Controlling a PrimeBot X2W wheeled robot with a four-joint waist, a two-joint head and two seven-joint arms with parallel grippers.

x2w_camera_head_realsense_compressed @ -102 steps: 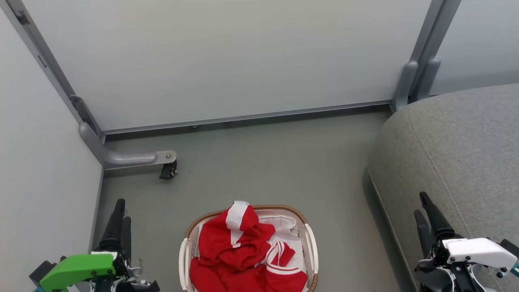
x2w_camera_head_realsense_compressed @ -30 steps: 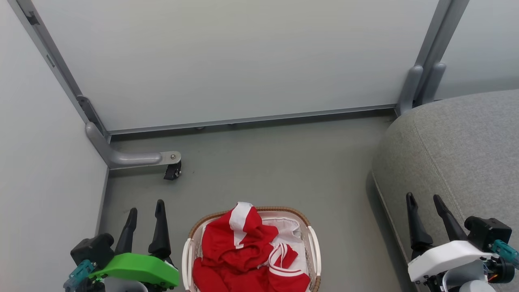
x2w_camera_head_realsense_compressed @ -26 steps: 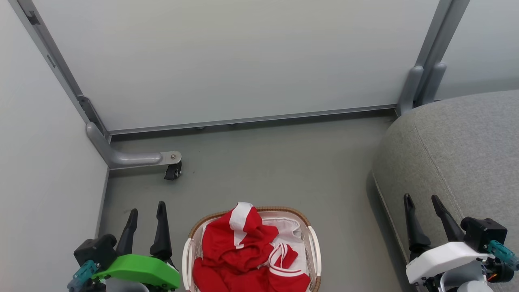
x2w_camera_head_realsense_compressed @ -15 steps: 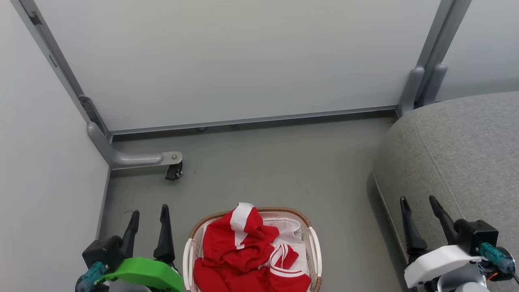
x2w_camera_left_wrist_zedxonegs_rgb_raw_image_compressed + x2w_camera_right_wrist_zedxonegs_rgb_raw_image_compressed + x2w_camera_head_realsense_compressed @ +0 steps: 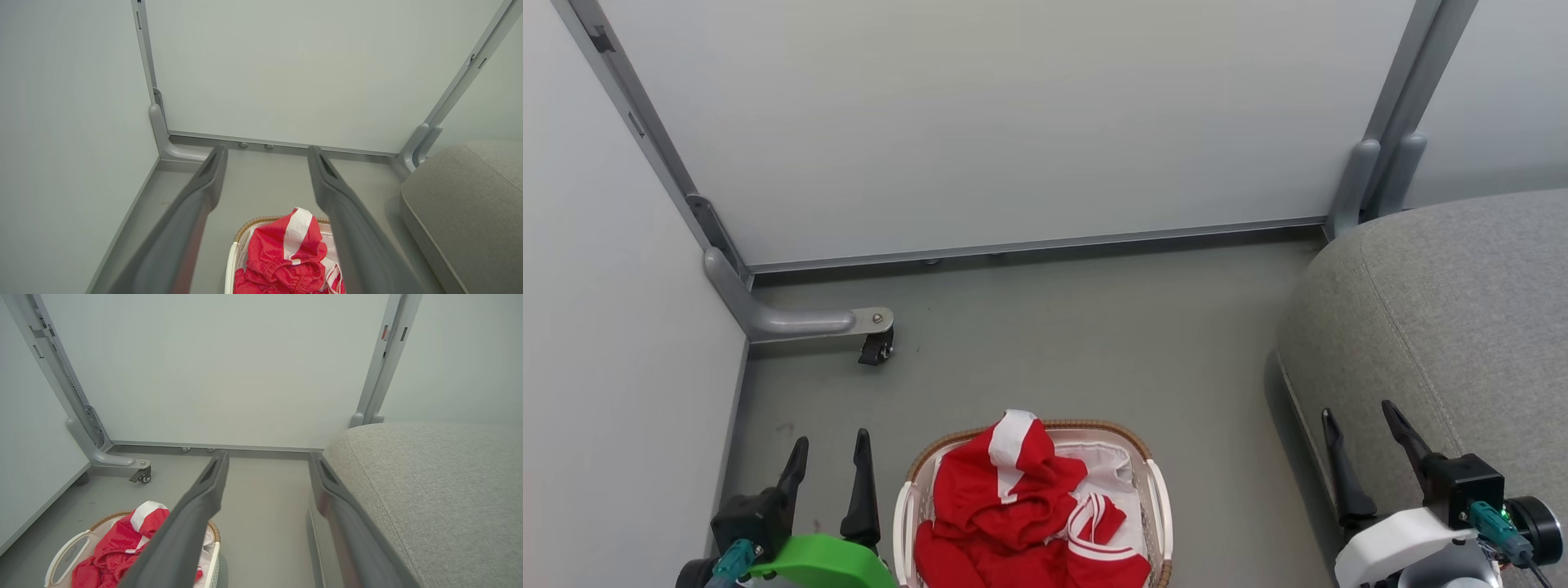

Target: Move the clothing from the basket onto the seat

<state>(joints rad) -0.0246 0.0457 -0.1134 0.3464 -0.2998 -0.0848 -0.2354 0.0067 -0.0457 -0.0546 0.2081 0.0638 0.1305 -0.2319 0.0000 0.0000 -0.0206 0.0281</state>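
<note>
Red clothing with white stripes is heaped in the white basket with a brown woven rim, on the floor at the bottom centre of the head view. The clothing and basket also sit low in the left wrist view, and the clothing in the basket at the right wrist view's lower left. The grey seat rises at the right. My left gripper hangs open left of the basket. My right gripper hangs open over the seat's left side. Both hold nothing.
Pale partition panels close off the back and left. A grey frame foot with a small caster juts onto the floor at the left. Grey posts stand at the back right corner. Bare grey floor lies between basket, panels and seat.
Both grippers have slid lower in the head view, staying open. Earlier still they turned from edge-on to side by side. The whole picture has shifted slightly, so the camera moved.
</note>
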